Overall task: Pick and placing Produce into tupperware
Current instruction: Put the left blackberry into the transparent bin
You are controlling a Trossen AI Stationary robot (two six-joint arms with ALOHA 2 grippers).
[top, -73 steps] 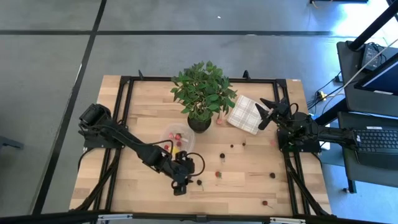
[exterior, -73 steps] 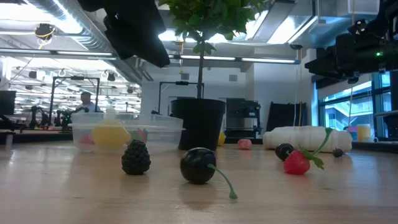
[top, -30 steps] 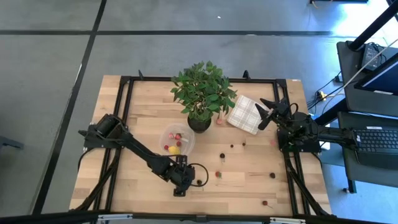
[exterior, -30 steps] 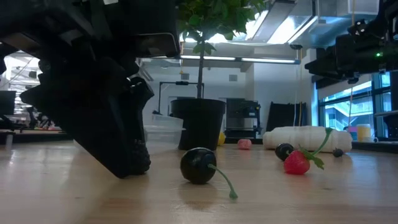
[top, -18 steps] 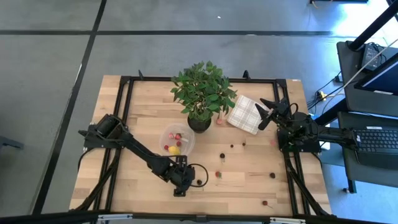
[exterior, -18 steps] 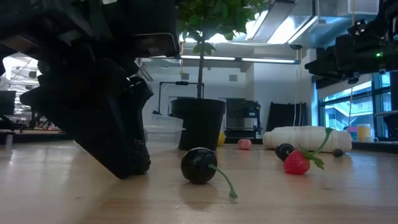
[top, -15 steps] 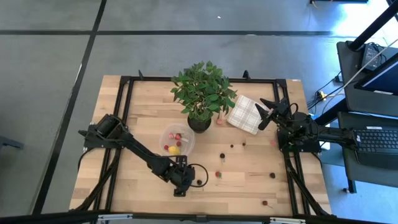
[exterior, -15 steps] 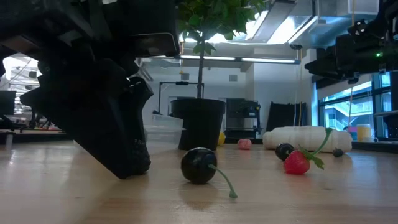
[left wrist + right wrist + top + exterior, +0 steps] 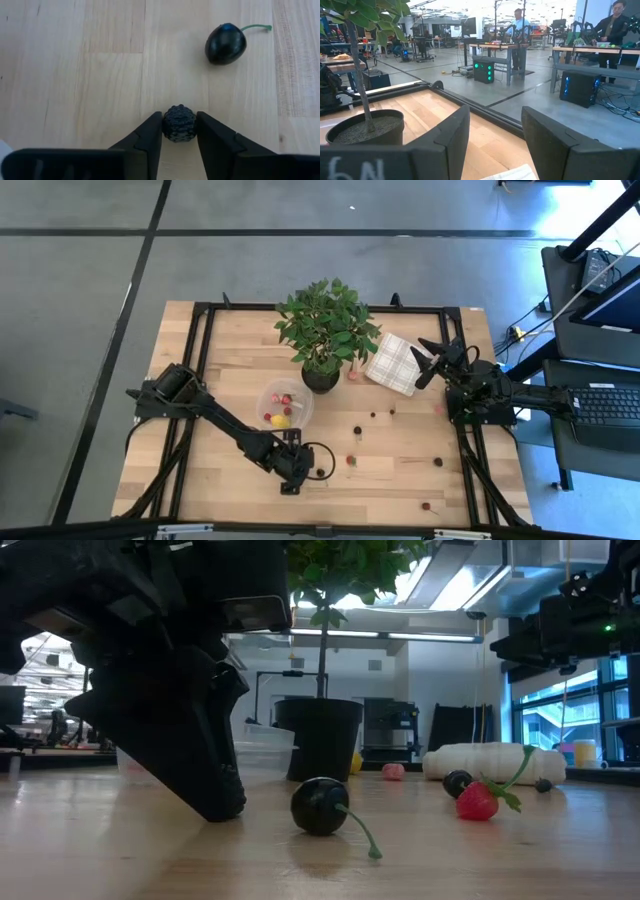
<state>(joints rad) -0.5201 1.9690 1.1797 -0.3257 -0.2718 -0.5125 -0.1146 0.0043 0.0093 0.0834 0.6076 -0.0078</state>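
Observation:
My left gripper [image 9: 179, 127] is down at the table's near middle [image 9: 291, 477], its fingers shut on a dark bumpy blackberry [image 9: 179, 123]. A dark cherry with a green stem [image 9: 225, 43] lies just right of it on the wood [image 9: 318, 806]. The clear tupperware [image 9: 286, 405] sits behind, holding a yellow piece and red berries. In the low view the gripper [image 9: 215, 795] hides the blackberry and much of the tupperware [image 9: 264, 750]. My right gripper [image 9: 495, 142] hangs open above the table's far right [image 9: 432, 361]. My left gripper pinches the blackberry between its two fingers, one finger [image 9: 151, 131] on each of its opposite sides [image 9: 170, 125]. The fingers come from above, slanting down. The berry sits at table level on the wood.
A potted plant [image 9: 325, 330] stands behind the tupperware, and a white checked cloth [image 9: 392, 363] lies to its right. A strawberry [image 9: 478, 800] and several small dark and pink berries [image 9: 357, 430] are scattered over the table's right half. Black frame rails run along the edges.
The left gripper came down from above the table and settled around the blackberry. It is holding still, and it now covers the blackberry in the low view. The right arm kept still.

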